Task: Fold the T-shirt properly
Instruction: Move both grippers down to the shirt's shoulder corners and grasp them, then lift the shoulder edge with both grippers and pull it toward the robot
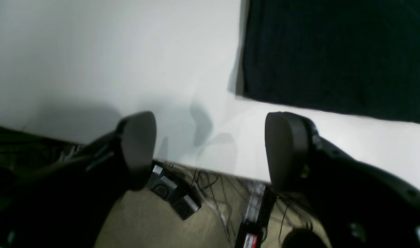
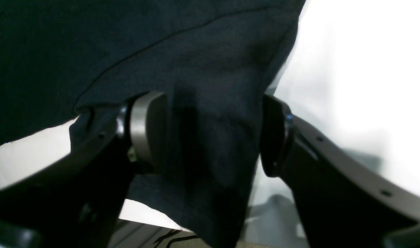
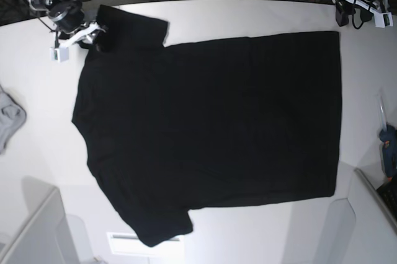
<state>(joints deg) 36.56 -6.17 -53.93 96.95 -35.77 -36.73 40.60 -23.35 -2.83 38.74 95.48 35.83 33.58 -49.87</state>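
The T-shirt (image 3: 211, 134) lies spread out flat, plain dark side up, across the middle of the white surface (image 3: 37, 47). Its long axis runs side to side in the base view: the collar and both short sleeves point toward that view's left, the straight hem toward its right. One sleeve sits at the far left corner, the other near the front edge. The cloth looks soft, light and limp, so it will likely sag and drape from any point it is lifted by, and a fold will probably hold only if two well-separated spots are raised together. Sensible places to grip are the sleeve or shoulder on one end and the hem corner on the same long side. The right tool (image 2: 213, 134) is at the far sleeve; in the right wrist view the fabric lies beneath its two pads, and the jaws stand wide and have not clamped on it yet. The left tool (image 1: 210, 148) hovers released and empty, jaws apart, over bare surface just beside the far hem corner of the shirt, not touching it. A small grey cloth (image 3: 9, 118) lies apart at the left edge.
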